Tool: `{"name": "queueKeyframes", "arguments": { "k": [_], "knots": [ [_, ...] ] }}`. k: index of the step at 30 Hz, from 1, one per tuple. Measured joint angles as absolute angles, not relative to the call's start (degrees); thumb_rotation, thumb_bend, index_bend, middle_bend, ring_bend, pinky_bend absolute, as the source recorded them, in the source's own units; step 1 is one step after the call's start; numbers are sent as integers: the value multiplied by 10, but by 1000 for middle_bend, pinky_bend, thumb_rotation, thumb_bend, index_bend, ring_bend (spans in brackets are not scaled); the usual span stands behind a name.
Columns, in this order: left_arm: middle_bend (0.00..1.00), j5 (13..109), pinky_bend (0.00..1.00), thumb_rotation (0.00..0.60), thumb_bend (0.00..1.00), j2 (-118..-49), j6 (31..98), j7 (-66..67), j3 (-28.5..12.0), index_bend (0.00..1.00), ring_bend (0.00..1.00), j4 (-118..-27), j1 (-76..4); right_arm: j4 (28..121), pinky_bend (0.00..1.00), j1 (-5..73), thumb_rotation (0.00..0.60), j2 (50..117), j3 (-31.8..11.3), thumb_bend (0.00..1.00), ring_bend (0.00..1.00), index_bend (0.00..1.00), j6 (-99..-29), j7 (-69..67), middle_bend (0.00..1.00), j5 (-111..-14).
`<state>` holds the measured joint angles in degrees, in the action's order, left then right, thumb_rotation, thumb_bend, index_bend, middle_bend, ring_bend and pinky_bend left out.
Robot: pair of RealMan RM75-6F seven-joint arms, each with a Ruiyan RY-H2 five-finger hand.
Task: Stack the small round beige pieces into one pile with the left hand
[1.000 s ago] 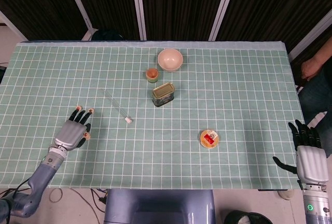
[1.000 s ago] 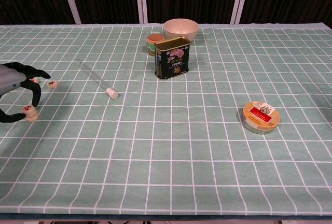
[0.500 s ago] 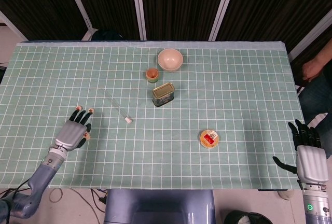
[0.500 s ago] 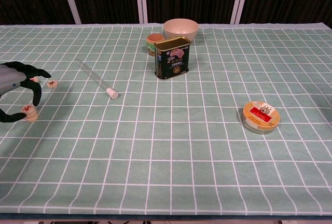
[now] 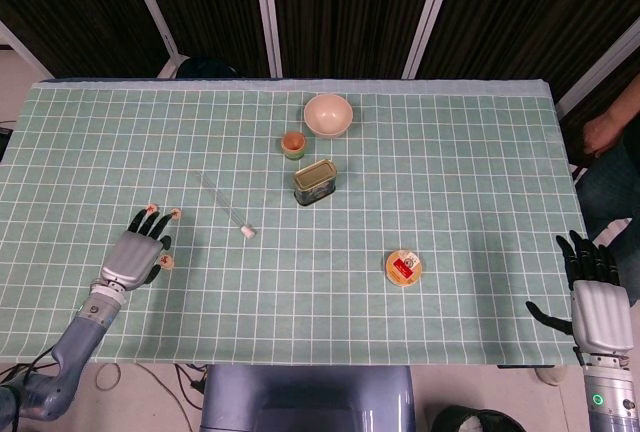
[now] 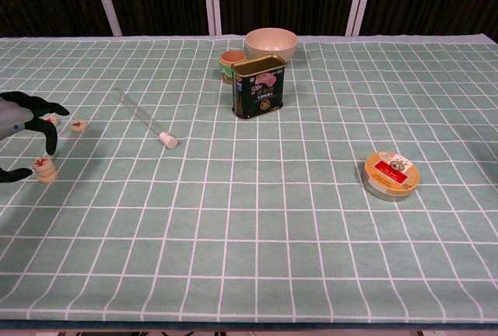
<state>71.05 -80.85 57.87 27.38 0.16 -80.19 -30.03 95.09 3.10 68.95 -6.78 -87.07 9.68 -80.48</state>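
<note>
My left hand (image 5: 130, 257) lies near the table's left front, fingers spread and holding nothing; the chest view shows it at the left edge (image 6: 19, 117). A short pile of round beige pieces (image 6: 45, 169) stands just right of its thumb, apart from the fingers, and shows in the head view too (image 5: 168, 261). Two single beige pieces lie beyond the fingertips: one (image 6: 78, 126) to the right, one (image 6: 51, 120) partly hidden by a finger. My right hand (image 5: 598, 304) hangs open off the table's right edge.
A glass tube (image 6: 144, 117) lies right of the pieces. A green can (image 6: 258, 87), a small orange cup (image 6: 232, 60) and a beige bowl (image 6: 271, 42) stand mid-back. A round tin (image 6: 391, 175) sits front right. A person's arm (image 5: 610, 124) shows at the far right.
My left hand has drawn back a little to the left, so its fingers stand farther from the short pile. The pieces and the right hand have not moved.
</note>
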Motion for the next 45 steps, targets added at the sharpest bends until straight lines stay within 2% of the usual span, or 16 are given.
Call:
{"name": "queueKeyframes", "arguments": {
  "k": [45],
  "knots": [
    [41,713,0,600,326,-816,574,284,3,436,0,-798,-298,950,0,31,600,690,-69,232,31,74,-872,95,13,-804]
  ]
}}
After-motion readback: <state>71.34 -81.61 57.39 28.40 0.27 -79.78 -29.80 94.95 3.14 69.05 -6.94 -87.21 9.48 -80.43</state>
